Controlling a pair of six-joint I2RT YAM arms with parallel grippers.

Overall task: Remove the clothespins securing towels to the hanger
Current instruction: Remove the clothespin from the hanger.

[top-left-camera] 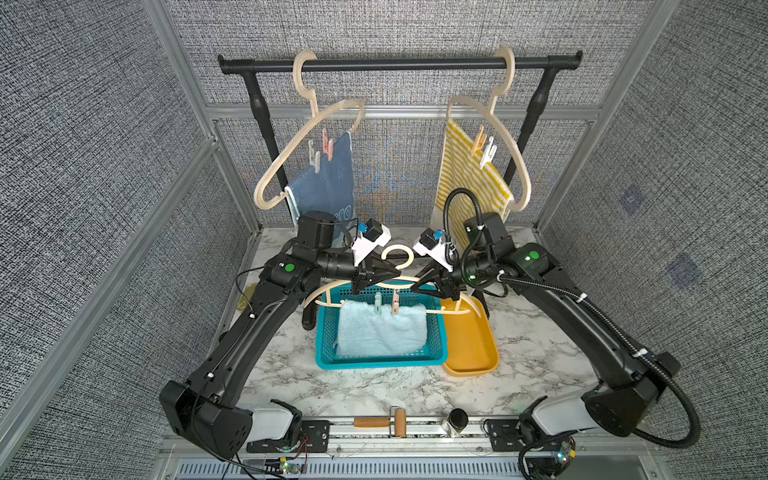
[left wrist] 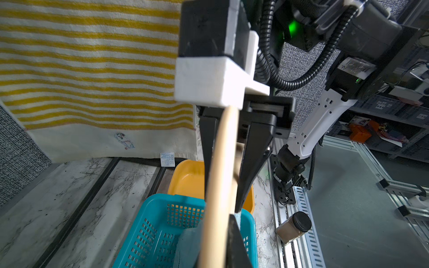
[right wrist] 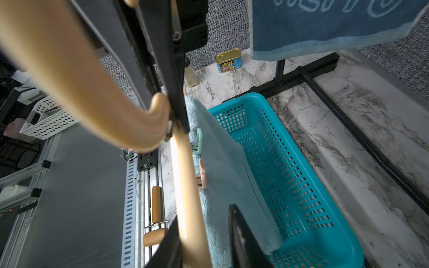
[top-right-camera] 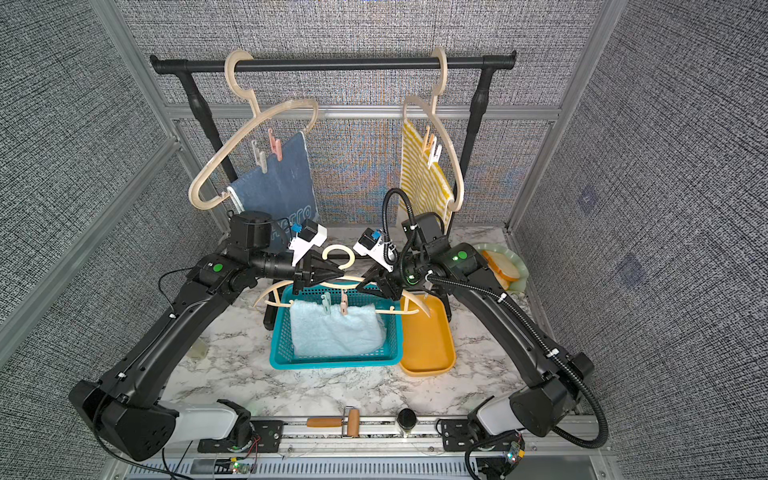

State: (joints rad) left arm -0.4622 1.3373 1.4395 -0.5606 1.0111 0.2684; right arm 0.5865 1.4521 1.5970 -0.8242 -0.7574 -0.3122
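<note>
Marbled tabletop [top-left-camera: 374,386] under grey fabric walls [top-left-camera: 395,29] in both top views. Found left gripper [top-left-camera: 397,272] pinched shut on beige hanger [top-left-camera: 397,248] at its neck, right gripper [top-left-camera: 415,286] spread astride hanger's arm. Saw mint clothespin [top-left-camera: 378,302] and pink clothespin [top-left-camera: 395,306] just below both sets of fingertips, clipping aqua towel [top-left-camera: 380,332] over teal basket [top-left-camera: 374,362]. Left wrist: caught right fingers [left wrist: 254,157] apart, hanger between. Right wrist: spotted mint clothespin [right wrist: 198,141] and pink clothespin [right wrist: 202,171] beyond fingers [right wrist: 243,241], on towel's edge.
</note>
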